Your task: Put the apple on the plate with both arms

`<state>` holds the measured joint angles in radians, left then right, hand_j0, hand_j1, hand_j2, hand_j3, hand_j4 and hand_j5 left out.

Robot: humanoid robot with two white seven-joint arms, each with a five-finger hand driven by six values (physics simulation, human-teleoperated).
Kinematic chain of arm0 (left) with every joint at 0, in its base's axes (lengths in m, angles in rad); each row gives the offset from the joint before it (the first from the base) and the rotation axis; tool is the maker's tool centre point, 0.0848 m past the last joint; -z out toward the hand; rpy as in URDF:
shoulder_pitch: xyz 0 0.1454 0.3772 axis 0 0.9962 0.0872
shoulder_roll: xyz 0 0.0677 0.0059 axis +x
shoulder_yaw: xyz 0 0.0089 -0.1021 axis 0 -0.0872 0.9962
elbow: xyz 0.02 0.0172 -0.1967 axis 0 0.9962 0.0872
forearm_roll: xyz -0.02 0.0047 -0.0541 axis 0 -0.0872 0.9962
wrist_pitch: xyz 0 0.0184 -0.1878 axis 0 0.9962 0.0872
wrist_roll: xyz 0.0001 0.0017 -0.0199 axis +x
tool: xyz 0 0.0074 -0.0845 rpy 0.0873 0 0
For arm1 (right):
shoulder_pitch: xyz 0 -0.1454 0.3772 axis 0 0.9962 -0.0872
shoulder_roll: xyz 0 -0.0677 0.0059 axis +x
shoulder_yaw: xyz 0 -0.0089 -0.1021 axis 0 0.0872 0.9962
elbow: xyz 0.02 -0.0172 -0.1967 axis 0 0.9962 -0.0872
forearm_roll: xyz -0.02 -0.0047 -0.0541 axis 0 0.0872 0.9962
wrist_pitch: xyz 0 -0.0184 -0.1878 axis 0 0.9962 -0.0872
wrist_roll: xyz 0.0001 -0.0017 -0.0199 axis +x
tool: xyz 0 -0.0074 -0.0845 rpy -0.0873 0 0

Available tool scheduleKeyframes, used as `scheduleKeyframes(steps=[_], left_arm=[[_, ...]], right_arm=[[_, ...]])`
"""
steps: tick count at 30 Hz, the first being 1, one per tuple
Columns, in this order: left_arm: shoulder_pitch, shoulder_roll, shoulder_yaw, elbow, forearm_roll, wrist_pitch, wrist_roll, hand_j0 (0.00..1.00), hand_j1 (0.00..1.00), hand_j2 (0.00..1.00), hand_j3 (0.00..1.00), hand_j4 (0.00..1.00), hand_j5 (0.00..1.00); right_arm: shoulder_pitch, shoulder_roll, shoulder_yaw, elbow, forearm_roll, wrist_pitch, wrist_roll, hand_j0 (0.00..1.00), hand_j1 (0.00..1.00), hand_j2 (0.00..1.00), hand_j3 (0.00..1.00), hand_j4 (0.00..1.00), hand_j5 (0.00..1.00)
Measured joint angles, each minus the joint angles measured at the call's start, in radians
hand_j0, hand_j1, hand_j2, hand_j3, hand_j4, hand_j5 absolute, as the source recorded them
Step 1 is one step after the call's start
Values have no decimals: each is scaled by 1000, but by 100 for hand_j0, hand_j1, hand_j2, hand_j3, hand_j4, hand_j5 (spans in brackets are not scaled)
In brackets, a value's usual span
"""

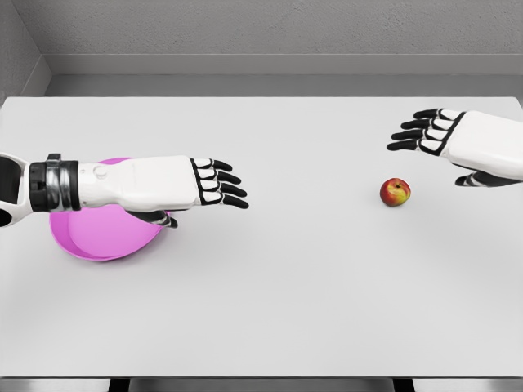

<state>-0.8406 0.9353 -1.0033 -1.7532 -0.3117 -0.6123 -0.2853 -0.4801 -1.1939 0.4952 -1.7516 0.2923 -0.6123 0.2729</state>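
The apple [395, 193] is likely light and firm, with a smooth, waxy skin that could slip or roll away if the fingers press it from one side only. It is round with no flat face, so the safest hold looks to be around its widest part, thumb on one side and fingers opposite, closing evenly. It should tolerate a moderate squeeze without bruising much, but a nudge on the bare worktop [294, 310] would probably send it rolling.

In looks it is small, mostly red, with a yellow-green patch on the side toward the right hand and a dark dip at the top where the stem sits. It rests alone on the pale grey worktop, just below and to the left of the right hand's [458, 145] fingertips, near them but not touching.

The right hand hovers with fingers extended and slightly spread, holding nothing; its thumb shows underneath, apart from the rest.

The left hand [176, 184] reaches out flat over the pink plate [94, 237], fingers straight and a little apart, also empty. The plate lies beneath and behind those fingers, partly hidden by the forearm; whether the thumb below touches the rim is hard to tell. The apple lies well apart from the left fingertips, out beyond where they point.
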Motion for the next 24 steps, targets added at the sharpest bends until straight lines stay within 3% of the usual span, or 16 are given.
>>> scheduleKeyframes(steps=[7, 11, 14, 24], left_arm=[[-8, -4, -2, 23, 7, 0, 4, 100, 100, 100, 100, 100, 100], [-8, -4, -8, 40, 9, 0, 3, 100, 100, 100, 100, 100, 100], [-8, -6, -8, 43, 9, 0, 3, 100, 100, 100, 100, 100, 100], [-8, -6, -8, 44, 5, 0, 0, 100, 100, 100, 100, 100, 100]], right_arm=[[-21, 8, 0, -4, -2, 0, 17, 100, 100, 100, 100, 100, 100], [-29, 14, 31, 14, -136, 0, 212, 100, 100, 100, 100, 100, 100], [-44, 31, 44, 20, -203, -1, 292, 100, 100, 100, 100, 100, 100], [-43, 57, 66, 49, -244, -1, 337, 100, 100, 100, 100, 100, 100]])
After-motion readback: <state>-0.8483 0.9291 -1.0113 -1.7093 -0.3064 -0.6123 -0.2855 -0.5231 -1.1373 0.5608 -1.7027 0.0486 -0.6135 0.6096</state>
